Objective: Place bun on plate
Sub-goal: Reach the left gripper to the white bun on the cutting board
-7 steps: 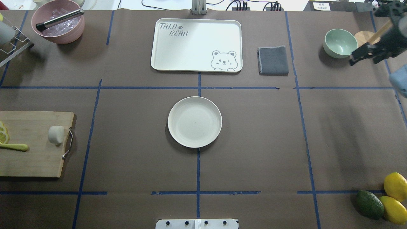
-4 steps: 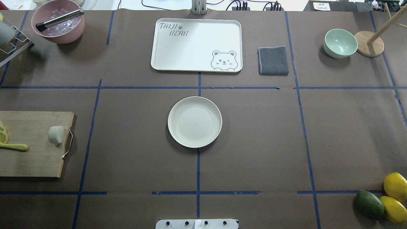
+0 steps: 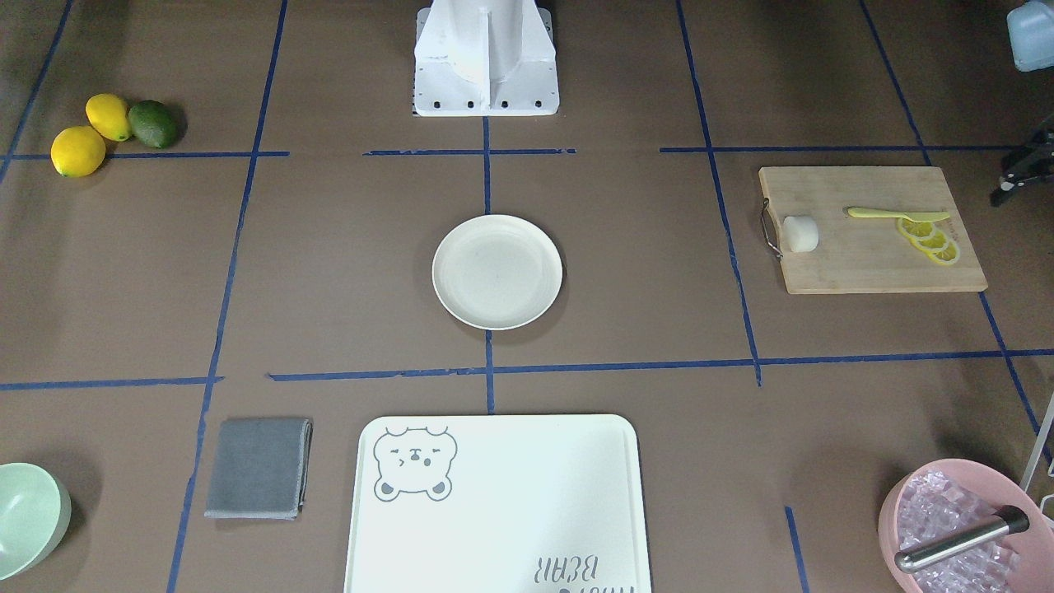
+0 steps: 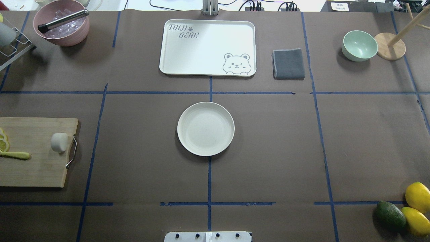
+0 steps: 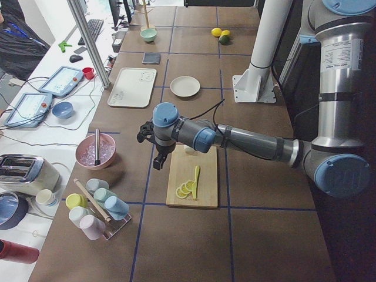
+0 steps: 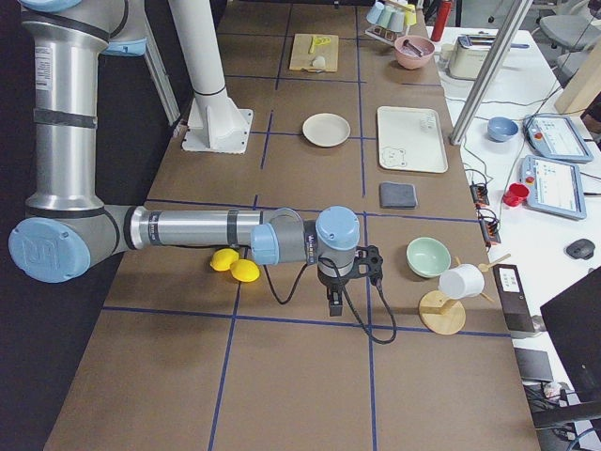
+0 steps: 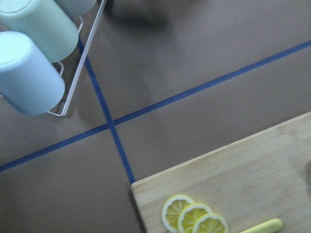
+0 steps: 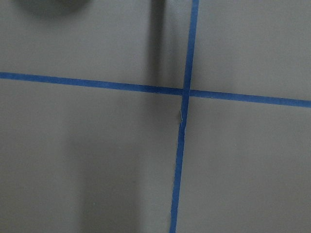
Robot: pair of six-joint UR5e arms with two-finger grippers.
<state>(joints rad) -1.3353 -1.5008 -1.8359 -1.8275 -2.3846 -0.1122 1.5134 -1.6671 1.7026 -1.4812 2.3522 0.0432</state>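
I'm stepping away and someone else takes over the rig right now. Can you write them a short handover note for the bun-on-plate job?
Left gripper: hangs beside the cutting board, not on the bun; I cannot tell whether its fingers are open or shut.
Right gripper: over bare table, far from the plate; open or shut cannot be told.
Bun: lies on the cutting board, at the end with the metal handle.
Plate: table centre, nothing on it.
Done: nothing yet.
Left: grasp the bun, carry it to the plate, release. The left arm is nearer, so it probably does this.
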